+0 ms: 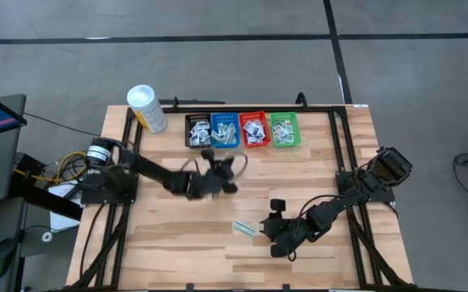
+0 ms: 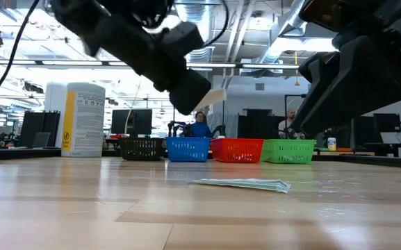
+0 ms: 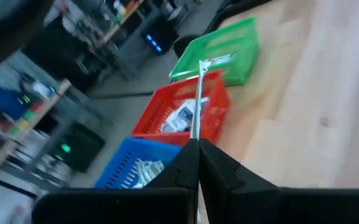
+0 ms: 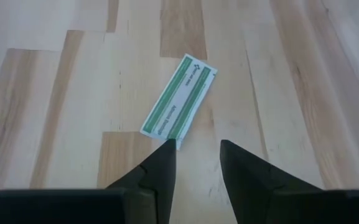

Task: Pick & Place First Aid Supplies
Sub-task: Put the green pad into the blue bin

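Observation:
My left gripper (image 3: 198, 144) hovers over the table's middle, in front of the row of baskets, and is shut on a thin white packet (image 3: 200, 99) seen edge-on. That packet also shows pale in the low view (image 2: 215, 96). A green-striped white packet (image 4: 179, 96) lies flat on the wood nearer the front edge (image 1: 244, 229). My right gripper (image 4: 195, 162) stands open just short of that packet's near end, with nothing between its fingers. The black (image 1: 199, 130), blue (image 1: 225, 130), red (image 1: 254, 130) and green (image 1: 285, 130) baskets hold several small packets. My left gripper pinches the white packet's near end (image 3: 197, 135) between its two fingers. The fingers come nearly level from the table's left. The packet sticks out ahead of the fingertips toward the red basket (image 3: 185, 112) and green basket (image 3: 219, 50), lifted clear of the table.
A tall white tub with a yellow label (image 1: 146, 108) stands at the far left of the table, beside the black basket. Bare wood lies around the green-striped packet (image 2: 245, 184). A dark frame (image 1: 335, 138) runs along the table's edges.

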